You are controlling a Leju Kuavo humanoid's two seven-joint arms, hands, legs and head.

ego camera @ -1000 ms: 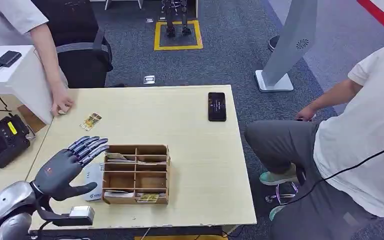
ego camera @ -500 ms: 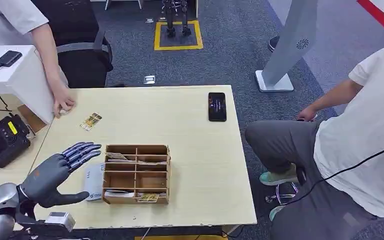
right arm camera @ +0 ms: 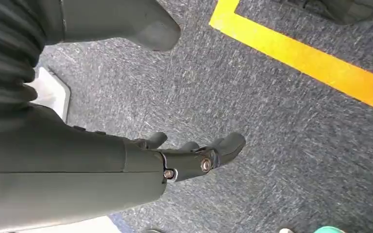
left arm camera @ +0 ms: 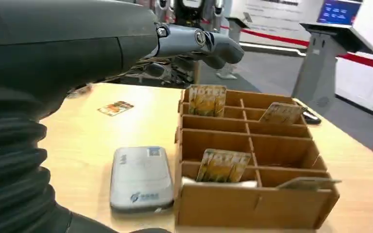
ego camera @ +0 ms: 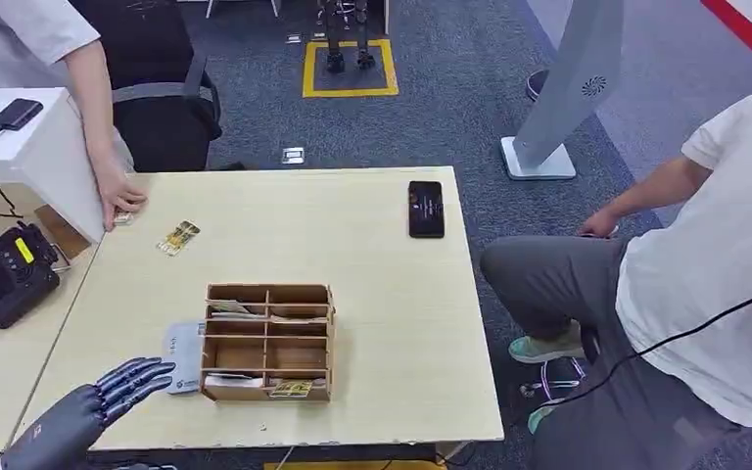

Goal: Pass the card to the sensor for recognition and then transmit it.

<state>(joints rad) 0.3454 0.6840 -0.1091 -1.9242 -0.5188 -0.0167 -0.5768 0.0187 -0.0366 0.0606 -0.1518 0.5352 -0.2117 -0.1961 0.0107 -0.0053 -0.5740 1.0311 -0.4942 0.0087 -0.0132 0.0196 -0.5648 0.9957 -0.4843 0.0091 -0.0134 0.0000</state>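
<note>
Head view: left hand [ego camera: 93, 411] empty, fingers spread, beside sensor [ego camera: 184, 355]; card [ego camera: 177, 237] loose on table [ego camera: 382, 323] (untouched); everything remains.

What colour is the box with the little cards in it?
Light brown, like cardboard; the left wrist view shows it best.

- Box [ego camera: 268, 341] near worktop [ego camera: 372, 294] front edge, cards in its compartments.
- Sensor [ego camera: 184, 355] touching box's left side.
- Card [ego camera: 177, 237] far left; phone [ego camera: 425, 208] far right.
- Left hand [ego camera: 98, 403] front-left of sensor.
</note>
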